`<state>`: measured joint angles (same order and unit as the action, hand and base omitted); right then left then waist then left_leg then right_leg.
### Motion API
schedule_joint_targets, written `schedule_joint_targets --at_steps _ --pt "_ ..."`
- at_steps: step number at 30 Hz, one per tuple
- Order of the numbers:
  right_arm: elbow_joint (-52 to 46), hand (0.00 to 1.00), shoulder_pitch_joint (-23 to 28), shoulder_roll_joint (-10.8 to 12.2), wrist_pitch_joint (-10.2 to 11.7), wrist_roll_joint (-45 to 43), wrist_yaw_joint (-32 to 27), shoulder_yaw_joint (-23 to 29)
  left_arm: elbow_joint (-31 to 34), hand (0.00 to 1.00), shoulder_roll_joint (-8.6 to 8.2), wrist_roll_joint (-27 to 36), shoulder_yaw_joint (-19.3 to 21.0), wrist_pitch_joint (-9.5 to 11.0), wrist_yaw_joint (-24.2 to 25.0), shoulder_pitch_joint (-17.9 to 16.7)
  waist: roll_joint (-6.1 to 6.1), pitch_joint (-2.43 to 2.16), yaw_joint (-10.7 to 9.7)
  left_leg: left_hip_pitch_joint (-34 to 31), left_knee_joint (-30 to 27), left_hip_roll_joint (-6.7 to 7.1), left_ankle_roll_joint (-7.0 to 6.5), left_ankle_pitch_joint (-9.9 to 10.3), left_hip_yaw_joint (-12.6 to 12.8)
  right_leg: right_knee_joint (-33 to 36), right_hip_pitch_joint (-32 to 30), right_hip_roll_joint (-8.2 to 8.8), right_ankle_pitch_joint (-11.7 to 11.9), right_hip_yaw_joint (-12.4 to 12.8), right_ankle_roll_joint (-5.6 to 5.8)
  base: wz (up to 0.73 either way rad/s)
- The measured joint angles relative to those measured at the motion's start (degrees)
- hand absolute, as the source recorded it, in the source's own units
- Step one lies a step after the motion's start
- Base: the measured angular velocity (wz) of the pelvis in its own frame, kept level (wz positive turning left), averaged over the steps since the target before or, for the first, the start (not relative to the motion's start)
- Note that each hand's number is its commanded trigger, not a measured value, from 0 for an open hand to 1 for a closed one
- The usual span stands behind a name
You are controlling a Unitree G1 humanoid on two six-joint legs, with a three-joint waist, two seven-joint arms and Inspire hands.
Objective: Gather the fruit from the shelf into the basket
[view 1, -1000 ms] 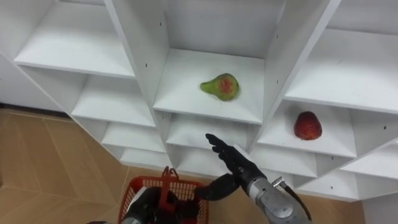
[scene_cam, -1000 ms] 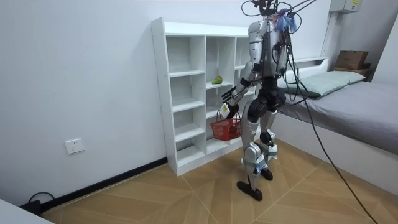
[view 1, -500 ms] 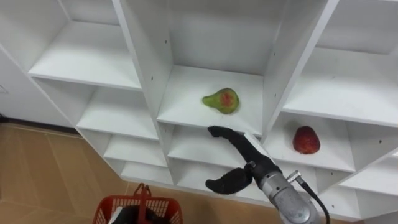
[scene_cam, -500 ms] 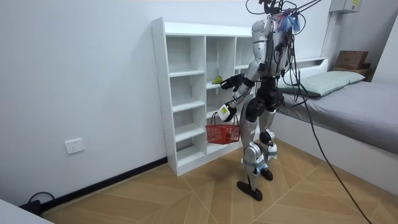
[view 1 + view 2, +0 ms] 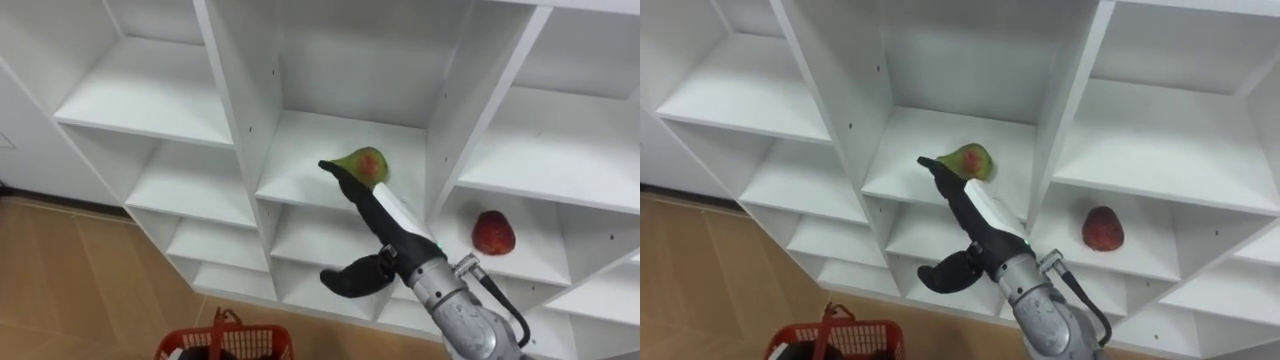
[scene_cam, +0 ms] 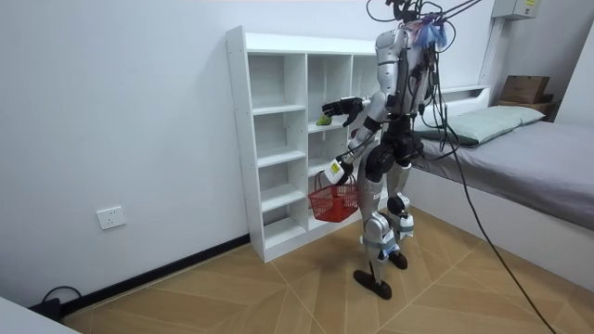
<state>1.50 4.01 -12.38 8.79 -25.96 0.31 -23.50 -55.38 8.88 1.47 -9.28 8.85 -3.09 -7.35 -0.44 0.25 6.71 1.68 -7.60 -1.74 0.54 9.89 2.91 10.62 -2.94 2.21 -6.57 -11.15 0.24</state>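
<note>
Risen since half a second ago: your right hand (image 5: pixel 388 228), from under the shelf edge to pear level.

Left eye view: its fingers are straight, thumb spread low, nothing held. Pear (image 5: pixel 366 163) lies on its side in the closet's (image 5: pixel 240 110) centre compartment, long axis left-right. The fingertips are at its narrow left end, contact unclear. Red fruit (image 5: pixel 493 232) sits one compartment right, lower.

Right eye view: same relation.

Room view: your left hand (image 6: pixel 337 171) is low, with the red basket (image 6: pixel 336 198) hanging beneath. Judge the right hand nearer; you move up and slightly left.
</note>
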Motion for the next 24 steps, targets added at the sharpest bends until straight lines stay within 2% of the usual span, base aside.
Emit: schedule_joint_targets --at_steps 4,9,16,20,24 --pt "-2.0 0.00 0.0 0.0 0.0 -3.5 0.5 0.0 -1.0 1.00 0.23 0.0 0.2 0.0 0.2 0.2 -0.24 0.13 0.1 0.0 0.2 -0.09 0.02 0.0 0.0 -0.1 0.0 -0.09 0.0 0.0 0.00 0.00" --pt "-2.8 0.00 -0.4 -0.3 0.0 -3.8 0.5 0.1 -1.7 1.00 0.39 0.1 0.3 0.0 0.4 0.2 -0.86 0.40 0.2 -0.2 0.2 -0.10 0.02 0.1 0.0 0.0 -0.3 -0.11 0.0 0.2 0.01 0.00" --pt "-6.8 0.00 -1.0 -1.2 0.0 -3.0 0.4 0.5 -1.8 1.00 0.80 -1.2 1.7 0.0 0.3 0.4 -2.09 0.09 0.7 -0.2 0.2 -0.26 0.09 0.1 0.1 -0.1 -0.4 -0.31 0.0 0.1 -0.05 0.00" --pt "-6.8 0.00 -1.5 -1.2 0.2 -3.1 -1.1 0.8 -1.8 1.00 0.80 -1.2 1.7 0.0 0.0 0.3 -2.11 0.08 0.8 -0.2 0.2 -0.27 0.11 0.1 0.1 -0.1 -0.3 -0.31 0.0 0.0 -0.05 0.00" --pt "-6.8 0.00 -1.7 -1.2 1.6 -3.1 -2.3 2.7 -1.8 1.00 0.80 -2.5 2.0 0.0 -0.1 0.4 -2.11 0.10 0.9 -0.2 0.2 -0.29 0.12 0.2 0.1 -0.1 -0.3 -0.32 0.0 0.0 -0.07 0.00"
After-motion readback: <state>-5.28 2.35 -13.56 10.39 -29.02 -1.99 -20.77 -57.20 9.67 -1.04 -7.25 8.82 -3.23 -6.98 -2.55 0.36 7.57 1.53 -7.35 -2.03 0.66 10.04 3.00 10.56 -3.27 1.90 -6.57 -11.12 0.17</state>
